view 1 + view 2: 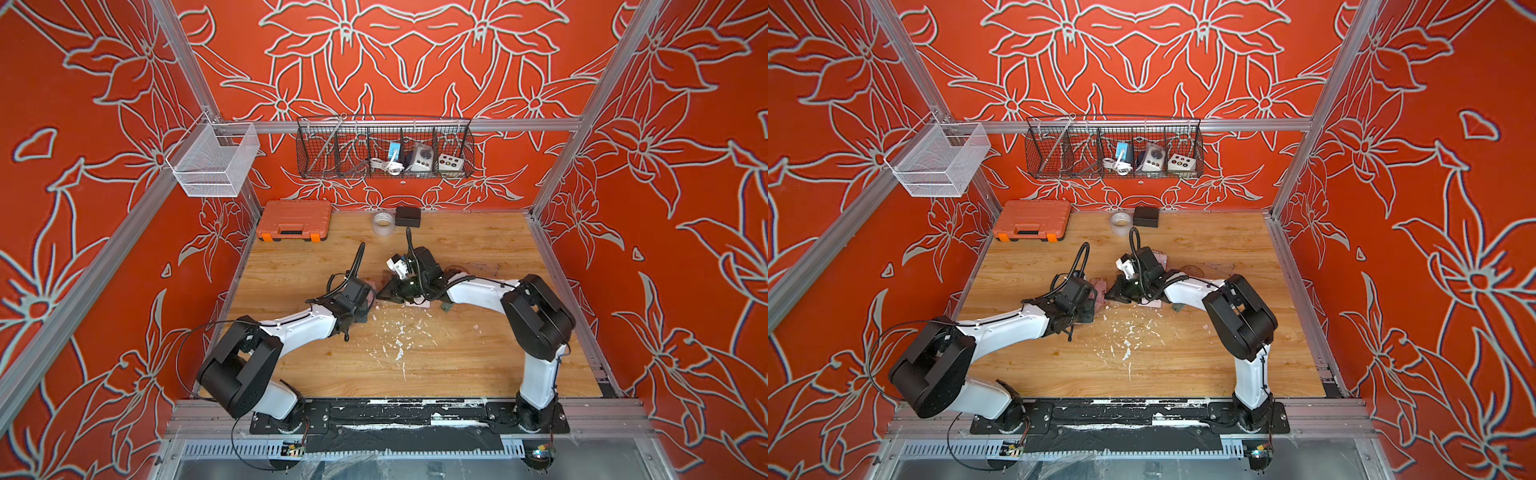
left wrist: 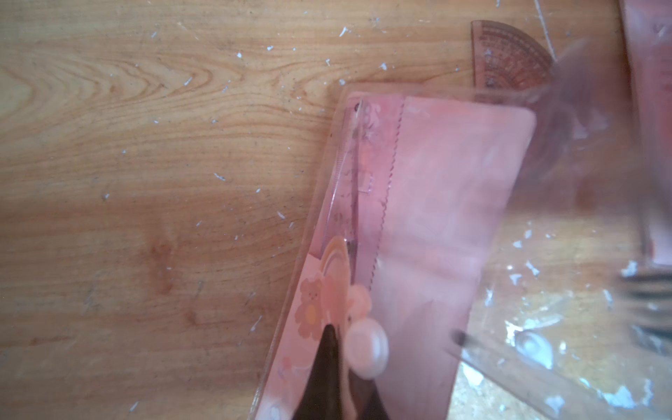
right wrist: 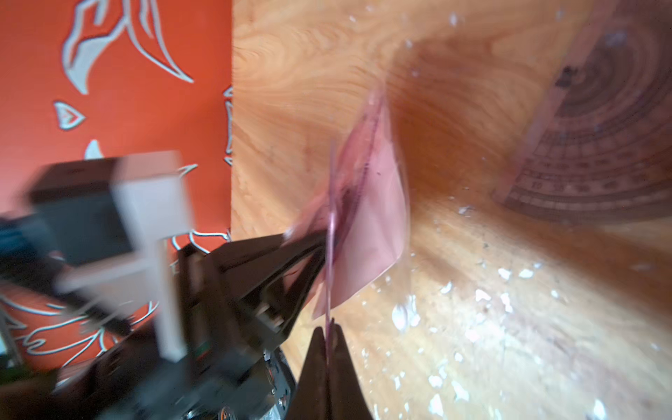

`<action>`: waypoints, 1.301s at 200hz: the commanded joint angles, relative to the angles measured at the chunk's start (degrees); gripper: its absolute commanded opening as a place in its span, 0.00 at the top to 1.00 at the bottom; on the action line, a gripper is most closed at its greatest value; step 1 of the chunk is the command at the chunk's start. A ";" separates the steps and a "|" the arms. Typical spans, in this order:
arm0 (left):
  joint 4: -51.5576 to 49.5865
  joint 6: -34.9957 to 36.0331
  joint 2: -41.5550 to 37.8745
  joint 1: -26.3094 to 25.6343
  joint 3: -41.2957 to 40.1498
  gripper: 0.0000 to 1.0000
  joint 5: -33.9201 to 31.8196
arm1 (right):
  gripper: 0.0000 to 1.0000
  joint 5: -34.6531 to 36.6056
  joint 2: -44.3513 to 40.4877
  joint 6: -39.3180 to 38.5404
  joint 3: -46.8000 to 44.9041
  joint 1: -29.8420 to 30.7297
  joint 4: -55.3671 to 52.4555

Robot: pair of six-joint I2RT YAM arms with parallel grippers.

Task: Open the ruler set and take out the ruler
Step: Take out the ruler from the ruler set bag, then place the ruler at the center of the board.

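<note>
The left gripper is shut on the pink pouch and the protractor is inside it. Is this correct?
No. The left gripper is shut on the pink pouch, but the protractor lies outside it, on the table: see the left wrist view.

Enclosed by red walls (image 1: 415, 50) with pale flower outlines, framed in aluminium rails (image 1: 519, 124). Floored with a wood-grain desk (image 1: 478, 365) (white flecks near the middle). Hung with a black wire basket (image 1: 324, 162).
</note>
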 commanded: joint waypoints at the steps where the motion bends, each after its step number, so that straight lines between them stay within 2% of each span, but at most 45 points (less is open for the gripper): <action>1: -3.95 -0.99 -0.18 1.19 -0.58 1.00 0.21 | 1.00 -1.40 -4.94 -2.79 -1.75 -3.01 -3.02; 34: -1.77 -0.71 -2.45 2.94 -2.86 1.00 2.51 | 1.00 1.69 -4.82 -7.43 1.58 -7.80 -7.55; 58: 0.78 -1.04 -4.37 4.80 -5.33 1.00 5.58 | 1.00 4.09 3.32 -13.48 13.13 -8.17 -17.33; 120: 4.52 0.06 -10.97 7.93 -10.09 1.00 15.29 | 1.00 2.02 21.44 -12.75 33.62 -7.19 -23.03; 164: 2.38 0.45 -15.18 8.12 -10.56 1.00 13.78 | 1.00 0.78 27.28 -14.48 40.11 -5.74 -27.52; 208: -0.21 2.20 -19.79 8.11 -10.55 1.00 11.35 | 1.00 0.28 29.88 -15.10 40.70 -4.88 -28.17; 220: -0.44 2.02 -19.85 8.12 -10.80 1.00 9.72 | 1.00 0.00 30.32 -15.00 40.58 -4.78 -27.75; 260: 0.33 2.53 -16.33 8.12 -9.84 1.00 11.36 | 1.00 -0.79 32.18 -14.48 41.51 -4.28 -27.36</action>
